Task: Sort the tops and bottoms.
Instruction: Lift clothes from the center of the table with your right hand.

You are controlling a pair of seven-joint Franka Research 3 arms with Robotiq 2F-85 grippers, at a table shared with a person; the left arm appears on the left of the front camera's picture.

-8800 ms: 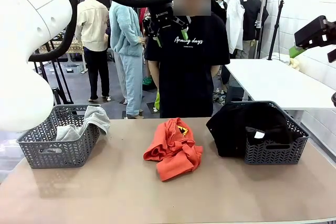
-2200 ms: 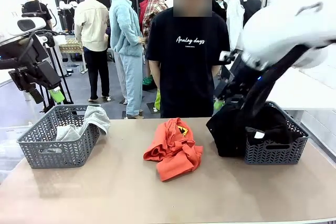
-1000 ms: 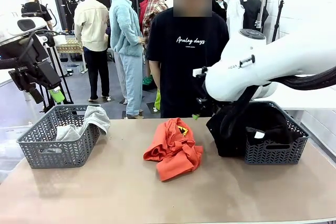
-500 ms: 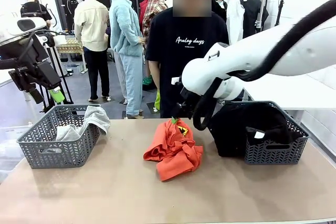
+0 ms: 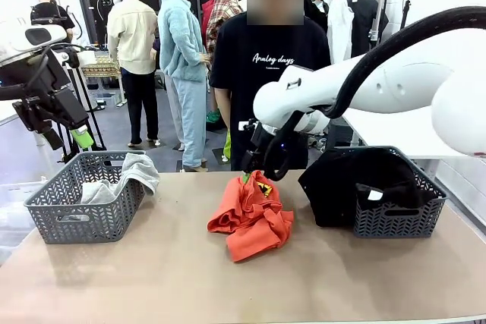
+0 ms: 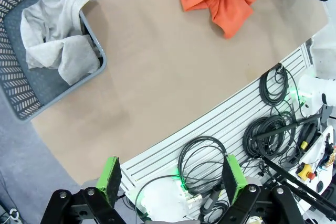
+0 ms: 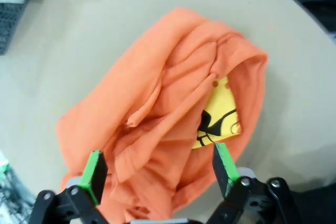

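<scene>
1. White script lettering (image 5: 272, 58) reads "Analog days" across the chest of the black T-shirt (image 5: 270, 104) worn by the person.
2. A smaller white line sits just below that script, too small to read.

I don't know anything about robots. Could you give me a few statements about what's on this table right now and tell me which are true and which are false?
1. The orange-red garment lies crumpled on the table between two baskets. True.
2. The right gripper hangs over the orange-red garment with its jaws shut tight. False: its jaws stand open, one on each side of the cloth seen below.
3. The light grey garment sits in the left grey basket, partly draped over the rim. True.
4. The black garment lies flat in the middle of the table. False: it sits in the right grey basket, spilling over the side.
5. The left gripper holds the light grey garment. False: its jaws are open and empty.
</scene>
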